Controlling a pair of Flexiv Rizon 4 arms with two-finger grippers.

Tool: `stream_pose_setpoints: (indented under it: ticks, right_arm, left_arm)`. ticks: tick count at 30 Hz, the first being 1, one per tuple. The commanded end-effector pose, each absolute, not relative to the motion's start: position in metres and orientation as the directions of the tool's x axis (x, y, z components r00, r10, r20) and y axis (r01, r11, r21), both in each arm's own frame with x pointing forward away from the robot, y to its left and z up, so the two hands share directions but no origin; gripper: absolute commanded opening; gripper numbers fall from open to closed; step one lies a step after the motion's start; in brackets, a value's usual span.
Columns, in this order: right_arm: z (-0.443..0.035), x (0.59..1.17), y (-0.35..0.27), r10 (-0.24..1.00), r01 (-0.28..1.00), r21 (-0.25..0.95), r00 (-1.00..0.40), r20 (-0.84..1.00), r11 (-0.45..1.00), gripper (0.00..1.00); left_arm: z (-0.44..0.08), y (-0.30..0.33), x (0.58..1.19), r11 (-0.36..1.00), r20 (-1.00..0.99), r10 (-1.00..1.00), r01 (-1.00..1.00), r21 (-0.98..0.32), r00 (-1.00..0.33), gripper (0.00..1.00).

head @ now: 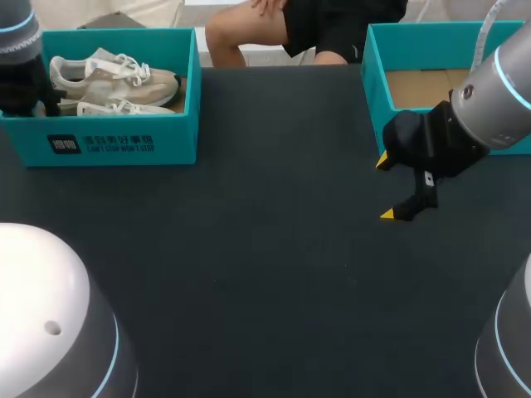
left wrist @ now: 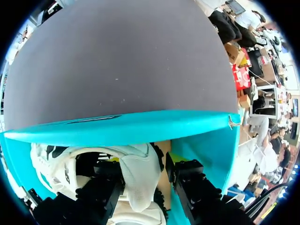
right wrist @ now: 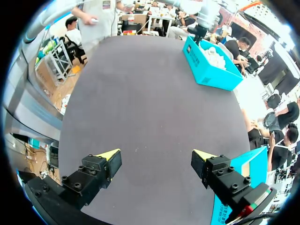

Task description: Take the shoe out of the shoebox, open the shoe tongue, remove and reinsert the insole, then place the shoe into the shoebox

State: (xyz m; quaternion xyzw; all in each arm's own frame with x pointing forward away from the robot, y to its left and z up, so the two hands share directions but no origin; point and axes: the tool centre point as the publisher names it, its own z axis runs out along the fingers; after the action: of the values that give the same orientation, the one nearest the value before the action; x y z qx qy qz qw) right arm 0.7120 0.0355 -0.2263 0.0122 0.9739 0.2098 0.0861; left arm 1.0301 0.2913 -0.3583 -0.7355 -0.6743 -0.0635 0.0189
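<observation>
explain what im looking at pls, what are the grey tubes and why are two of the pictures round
These are two robot arms working at a dark table. The square picture comes from a fixed camera above and behind the robot. The left arm comes in at its left side and the right arm at its right. Each round picture comes from a wide-angle camera on one arm's wrist, looking out along its gripper.

Two teal boxes stand on the table. The shoebox holds a pair of pale sneakers. The other box shows only its brown cardboard floor.

The left gripper is down inside the shoebox at a sneaker, but I cannot tell whether it has hold of it. The right gripper hangs open over the table beside the other box, holding nothing.
</observation>
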Motion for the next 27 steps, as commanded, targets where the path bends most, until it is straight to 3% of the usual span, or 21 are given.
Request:
stream_pose_setpoints:
  ticks: [1, 3, 13, 27]
  right_arm:
    - [-0.227, 0.712, 0.036, 0.061, -0.012, 0.410, -0.985, -0.164, 0.912, 1.00]
    - [-0.227, 0.712, 0.036, 0.061, -0.012, 0.410, -0.985, -0.164, 0.912, 1.00]
    - [-0.227, 0.712, 0.036, 0.061, -0.012, 0.410, -0.985, -0.164, 0.912, 1.00]
    - [-0.227, 0.712, 0.036, 0.061, -0.012, 0.410, -0.985, -0.164, 0.912, 1.00]
  left_arm:
    - [-0.366, 0.293, 1.034, -0.089, 0.114, 0.990, 0.995, 0.045, 0.084, 0.28]
    - [-0.365, 0.294, 1.034, -0.095, 0.117, 0.989, 0.995, 0.043, 0.089, 0.00]
    - [-0.333, 0.300, 1.030, -0.119, 0.146, 0.983, 0.992, 0.029, 0.114, 0.00]
    - [-0.229, 0.309, 1.038, -0.075, 0.186, 0.980, 0.997, 0.002, 0.073, 0.00]
